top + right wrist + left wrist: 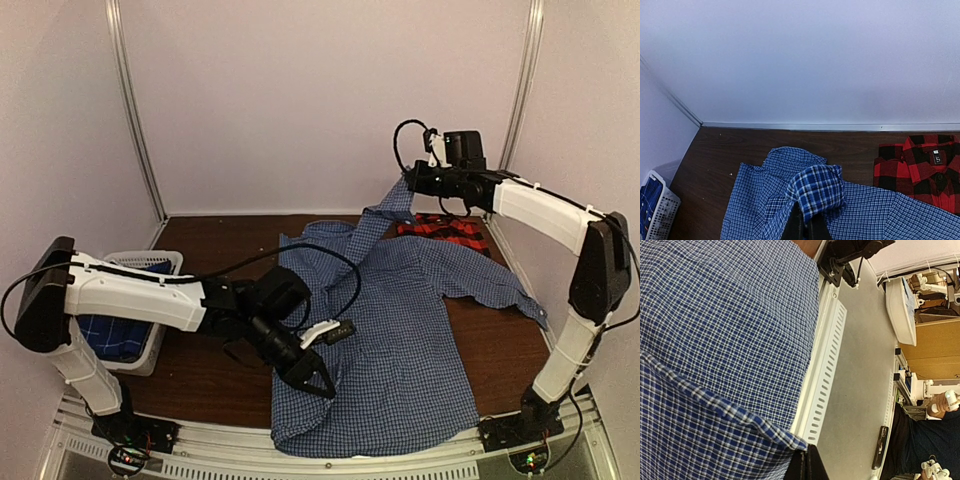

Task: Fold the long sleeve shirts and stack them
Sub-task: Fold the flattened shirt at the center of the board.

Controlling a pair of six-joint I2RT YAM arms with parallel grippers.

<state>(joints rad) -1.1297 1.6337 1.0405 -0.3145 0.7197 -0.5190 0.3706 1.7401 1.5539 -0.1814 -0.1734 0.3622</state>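
The dark wooden tabletop [210,372] fills the middle of the top view, boxed in by pale walls. Most of it is covered by the blue-and-white gingham shirt [400,340], which lies spread open from the centre down to the near edge at the bottom of the frame. One sleeve reaches out toward the right. Another part of the shirt is drawn up off the surface toward the upper centre-right.

A white slotted basket [150,262] stands at the left edge of the tabletop, partly behind the left arm. In it lies a darker blue plaid shirt [110,335]. The red-and-black plaid shirt [450,232] rests folded at the back right, just beside the gingham one.

The left hand [318,385] sits low at the gingham shirt's left edge, its fingers clamped shut on a fold of that cloth. The right hand [412,180] hangs above the back of the tabletop, upper centre-right. Its fingers are pinched together on the lifted part of the gingham shirt, which drapes down from them.
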